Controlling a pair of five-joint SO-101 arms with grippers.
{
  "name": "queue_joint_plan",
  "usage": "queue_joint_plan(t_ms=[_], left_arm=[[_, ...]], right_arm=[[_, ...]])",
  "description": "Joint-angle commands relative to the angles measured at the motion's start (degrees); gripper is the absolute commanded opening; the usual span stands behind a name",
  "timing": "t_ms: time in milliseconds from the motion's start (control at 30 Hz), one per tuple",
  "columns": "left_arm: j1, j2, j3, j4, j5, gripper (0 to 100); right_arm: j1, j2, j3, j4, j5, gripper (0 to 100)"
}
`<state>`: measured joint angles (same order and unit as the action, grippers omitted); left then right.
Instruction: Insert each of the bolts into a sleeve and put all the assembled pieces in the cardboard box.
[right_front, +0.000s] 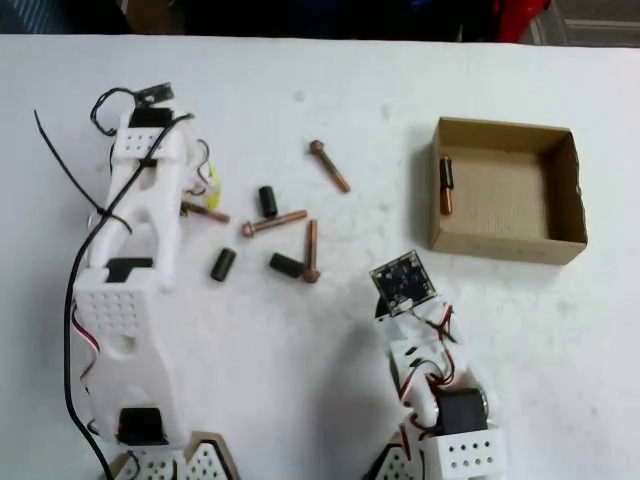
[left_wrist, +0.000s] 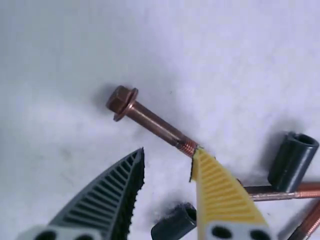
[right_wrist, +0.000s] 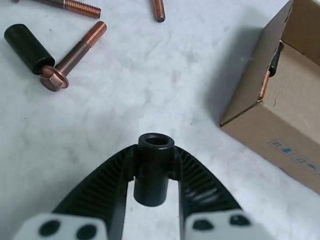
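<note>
Up close, the copper-coloured metal bolt shows a smooth, softly shining shank and a finely ridged threaded tip. The left hand is ribbed plastic: there's a matt grey finger and a brighter yellow finger. Over to the right hand, ribbed black plastic, clasping a black tubular sleeve with a smooth, matt, plastic-looking skin. The brown cardboard box is dull and papery. The white bench looks smooth with faint grey mottling.
</note>
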<state>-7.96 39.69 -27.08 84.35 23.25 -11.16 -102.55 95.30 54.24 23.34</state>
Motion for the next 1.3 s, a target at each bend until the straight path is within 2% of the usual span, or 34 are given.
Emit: queue_joint_plan(t_ms=[0, 167, 533, 1033, 1100, 1233, 1267], left_arm=[[-0.3, -3.6, -1.9, 0.5, 0.7, 19], [-0.7, 0.5, -2.5, 0.3, 0.8, 19], [-3.6, 3.5, -2.1, -6.7, 0.8, 19], [-3.5, 3.6, -2.1, -7.3, 0.8, 19], [-3.5, 3.6, -2.4, -7.3, 0.8, 16], [-3.5, 3.6, -2.2, -8.3, 0.8, 2], [-3.5, 3.6, -2.0, -8.6, 0.8, 2]], right_arm=[[0.3, -0.7, 0.1, -1.4, 0.6, 1.8], [0.3, -0.7, 0.1, -1.4, 0.6, 1.8], [0.3, -0.7, 0.1, -1.4, 0.6, 1.8], [0.3, -0.7, 0.1, -1.4, 0.6, 1.8], [0.3, -0.7, 0.1, -1.4, 0.6, 1.8], [0.3, -0.7, 0.1, -1.4, 0.6, 1.8], [0.3, -0.7, 0.1, -1.4, 0.6, 1.8]])
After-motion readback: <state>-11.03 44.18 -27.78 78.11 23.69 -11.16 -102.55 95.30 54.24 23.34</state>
